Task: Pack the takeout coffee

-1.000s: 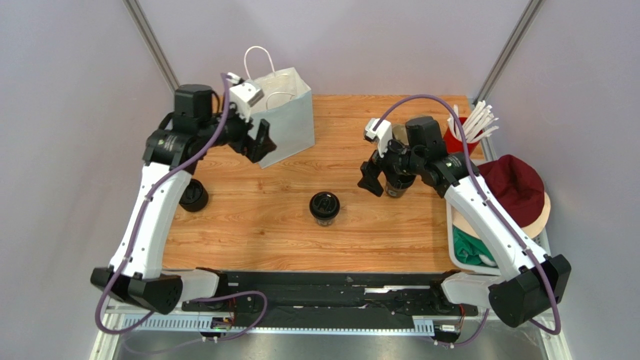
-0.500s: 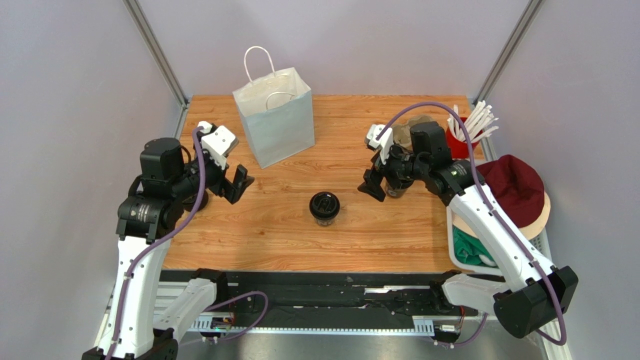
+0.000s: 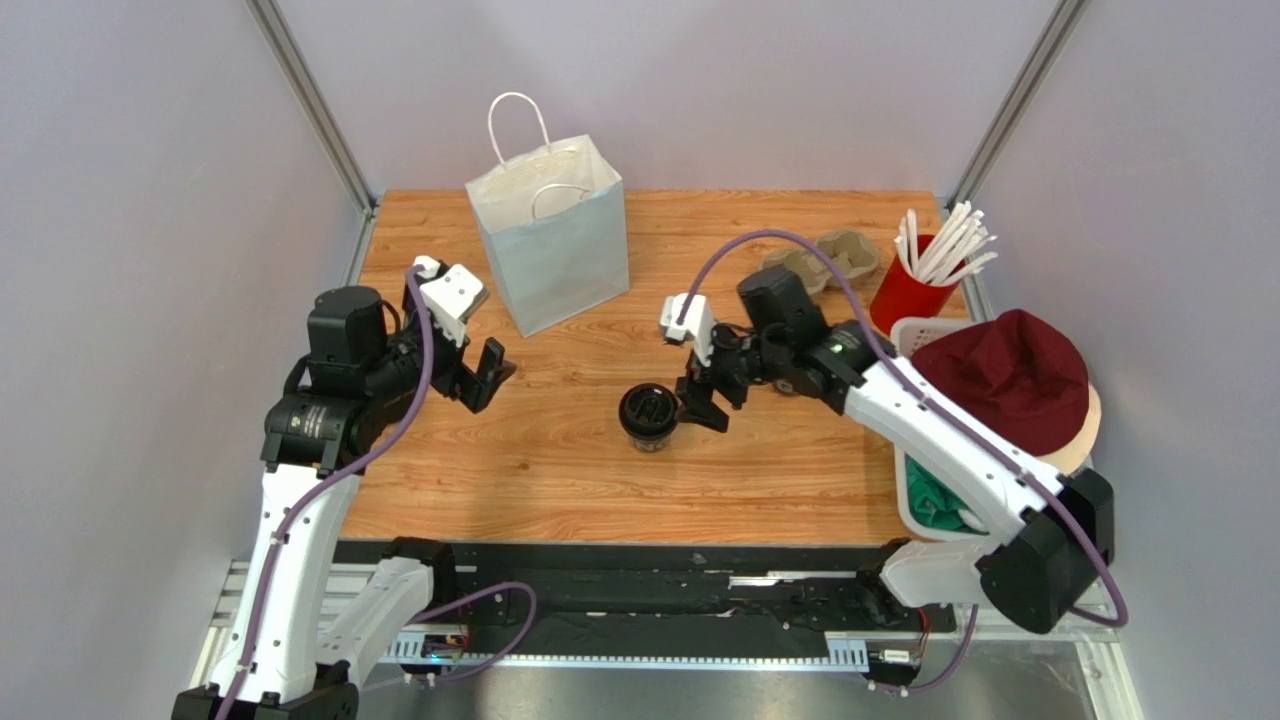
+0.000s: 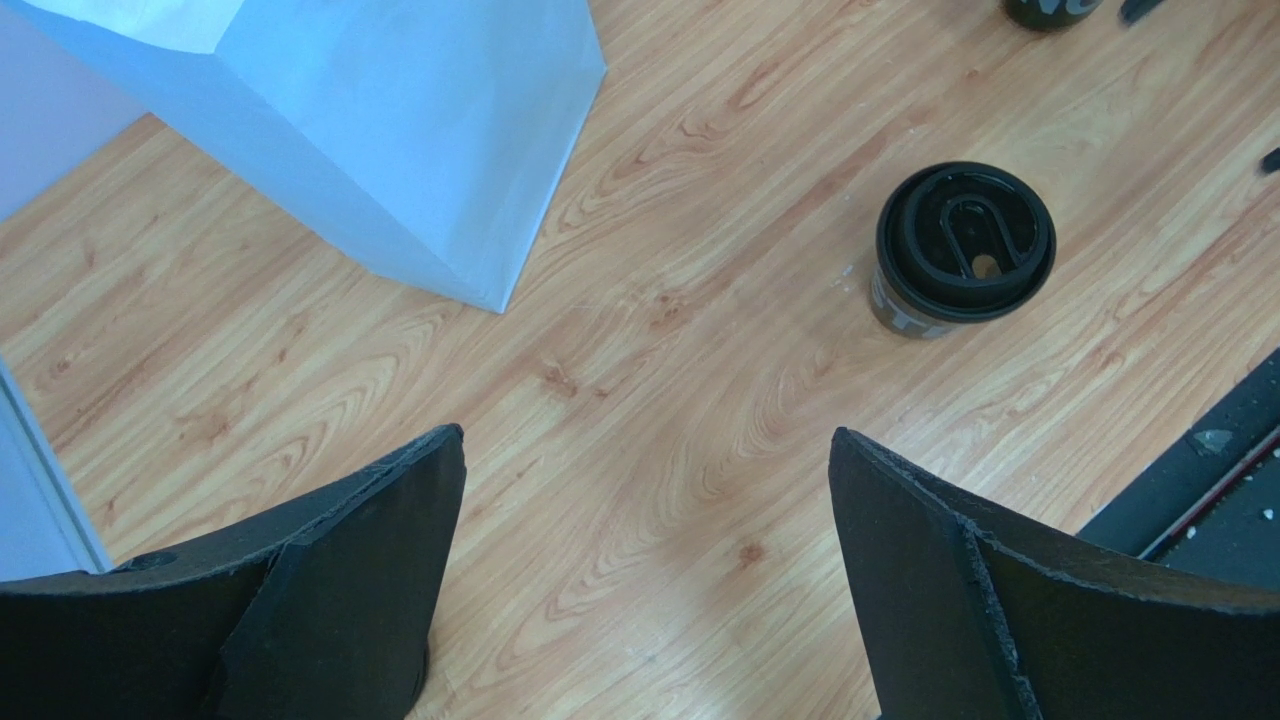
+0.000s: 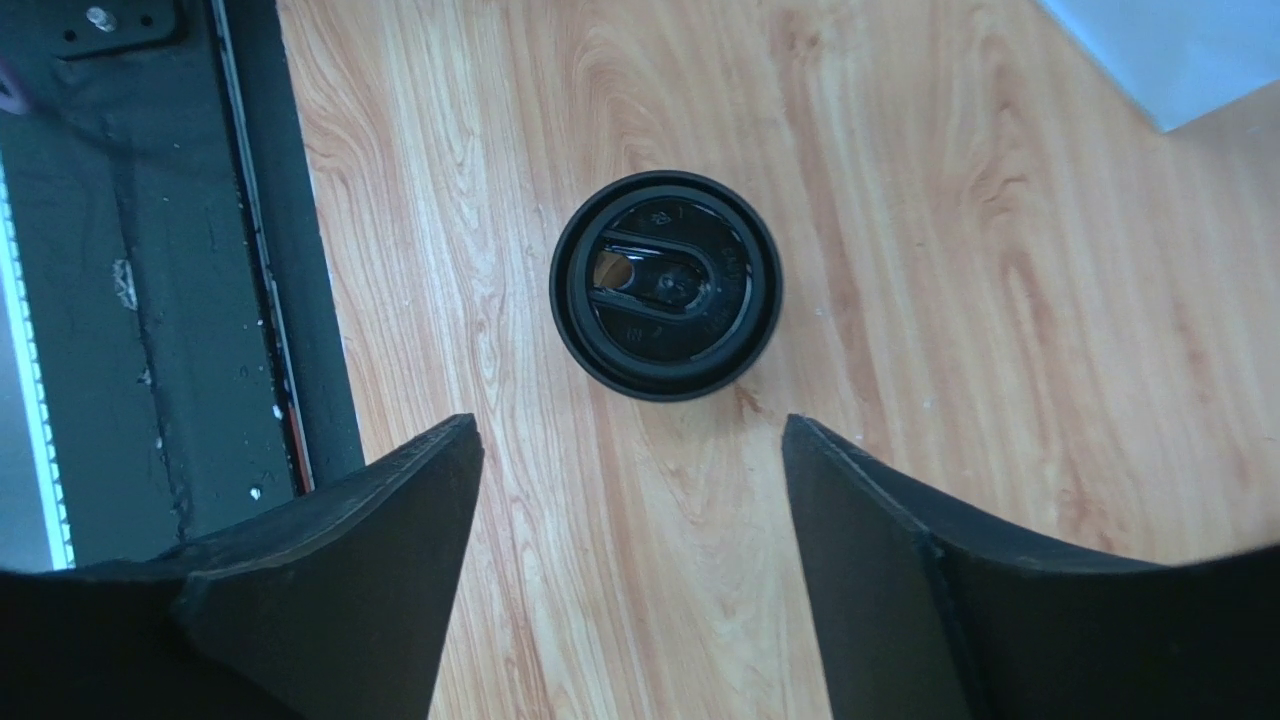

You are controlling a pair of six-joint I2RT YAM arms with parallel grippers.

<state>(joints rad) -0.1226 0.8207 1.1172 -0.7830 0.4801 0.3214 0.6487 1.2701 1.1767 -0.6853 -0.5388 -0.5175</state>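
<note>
The takeout coffee (image 3: 649,413) is a small black lidded cup standing upright mid-table; it also shows in the left wrist view (image 4: 965,248) and the right wrist view (image 5: 666,285). My right gripper (image 3: 702,401) hovers just right of it, open, with the cup a little beyond the fingertips (image 5: 630,423) and nothing between them. My left gripper (image 3: 484,374) hangs wide open over bare wood (image 4: 646,437), left of the cup and in front of the white paper bag (image 3: 550,240).
The bag (image 4: 376,120) stands upright at the back. A brown pulp cup carrier (image 3: 824,258) and a red cup of white straws (image 3: 914,288) sit at the back right. A maroon hat (image 3: 1010,375) lies over a white bin (image 3: 920,518). Another dark cup's edge (image 4: 1052,9) shows.
My right arm swung left from the back right to the middle cup, its jaws narrowing slightly. My left arm drew back from the bag to the left side.
</note>
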